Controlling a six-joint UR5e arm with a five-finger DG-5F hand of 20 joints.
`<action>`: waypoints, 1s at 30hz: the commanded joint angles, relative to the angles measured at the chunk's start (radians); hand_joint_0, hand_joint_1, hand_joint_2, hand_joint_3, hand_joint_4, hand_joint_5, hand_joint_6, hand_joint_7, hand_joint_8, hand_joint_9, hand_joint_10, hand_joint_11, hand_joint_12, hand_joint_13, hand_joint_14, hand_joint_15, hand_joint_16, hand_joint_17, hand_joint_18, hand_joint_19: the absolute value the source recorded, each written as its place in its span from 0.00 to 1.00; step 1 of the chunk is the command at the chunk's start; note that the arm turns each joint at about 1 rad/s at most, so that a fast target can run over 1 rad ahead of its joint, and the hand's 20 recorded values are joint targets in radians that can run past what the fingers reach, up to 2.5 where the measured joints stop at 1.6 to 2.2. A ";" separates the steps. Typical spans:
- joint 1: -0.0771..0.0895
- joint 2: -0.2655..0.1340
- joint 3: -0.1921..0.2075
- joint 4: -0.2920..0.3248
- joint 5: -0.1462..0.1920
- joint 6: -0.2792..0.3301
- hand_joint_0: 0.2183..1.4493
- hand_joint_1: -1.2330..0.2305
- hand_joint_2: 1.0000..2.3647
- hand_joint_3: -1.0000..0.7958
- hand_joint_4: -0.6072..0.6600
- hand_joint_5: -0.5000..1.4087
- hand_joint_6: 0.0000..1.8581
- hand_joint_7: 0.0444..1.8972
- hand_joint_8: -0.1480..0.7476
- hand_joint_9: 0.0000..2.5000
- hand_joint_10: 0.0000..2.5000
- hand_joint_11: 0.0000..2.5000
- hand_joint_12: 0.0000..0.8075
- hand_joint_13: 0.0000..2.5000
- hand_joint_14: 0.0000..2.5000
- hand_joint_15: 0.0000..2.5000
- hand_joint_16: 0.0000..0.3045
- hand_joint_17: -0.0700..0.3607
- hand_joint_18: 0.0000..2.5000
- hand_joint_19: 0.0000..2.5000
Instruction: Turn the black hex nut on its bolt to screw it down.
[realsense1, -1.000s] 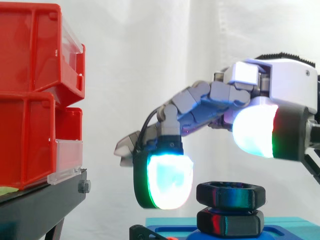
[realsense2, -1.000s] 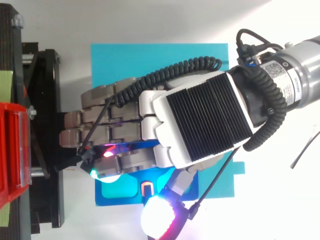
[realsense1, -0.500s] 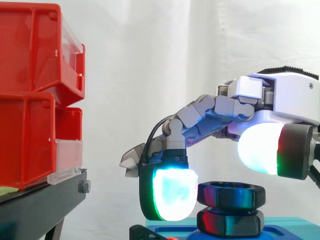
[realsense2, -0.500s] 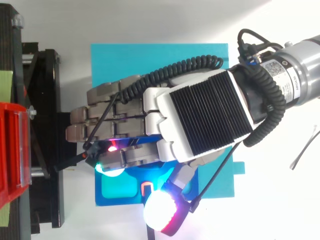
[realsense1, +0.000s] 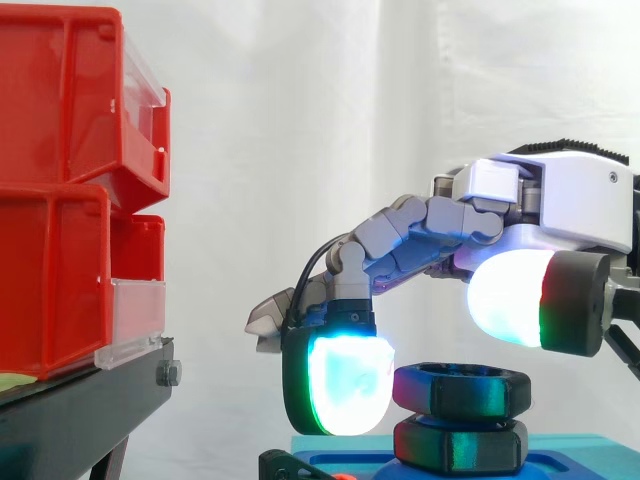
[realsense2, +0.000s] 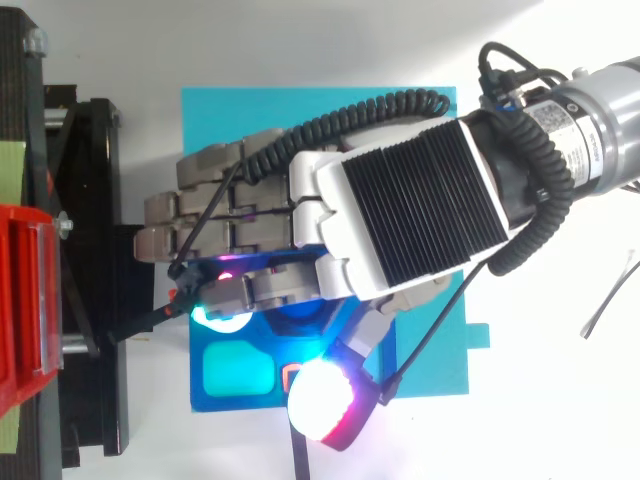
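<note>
Black and glossy, the hex nut (realsense1: 460, 388) sits at the top of its bolt, low in the side view and right of centre. It is stacked directly on a second black hex piece (realsense1: 460, 447) of the same shape. That lower piece rises from a blue base (realsense2: 232, 372), which lies on a teal mat (realsense2: 300, 115) on the white bench (realsense2: 560, 420).

The hand (realsense2: 400, 215) reaches in from the right and hangs over the nut with its back turned up. Its fingers are loosely bent and arch down to the left, not gripping anything. One fingertip pad (realsense1: 345, 385), glowing cyan with a green edge, hangs at the nut's left side, touching it or just short of it; which of the two cannot be told. The thumb pad (realsense1: 505, 298), glowing white with a red and green rim, is held apart from the fingers. It floats above the nut's right half, clear of it. From above, the hand covers only part of the nut.

Further left, well apart from the nut, red bins (realsense1: 60, 200) are stacked on a black stand (realsense1: 80, 415). A white curtain (realsense1: 300, 120) hangs behind everything.
</note>
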 joint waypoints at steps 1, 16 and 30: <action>-0.006 0.000 0.000 -0.003 0.000 -0.001 0.22 0.67 0.00 0.28 0.68 0.18 0.42 0.48 0.52 0.24 0.00 0.06 0.48 0.25 0.00 0.06 0.18 0.45 0.25 0.12; -0.040 0.000 0.000 -0.004 -0.023 -0.001 0.22 0.67 0.00 0.28 0.68 0.18 0.42 0.47 0.52 0.24 0.00 0.06 0.48 0.25 0.00 0.06 0.18 0.45 0.25 0.12; -0.057 0.001 0.000 -0.001 -0.066 0.001 0.22 0.67 0.00 0.28 0.68 0.18 0.42 0.47 0.52 0.24 0.00 0.06 0.48 0.25 0.00 0.06 0.18 0.45 0.25 0.12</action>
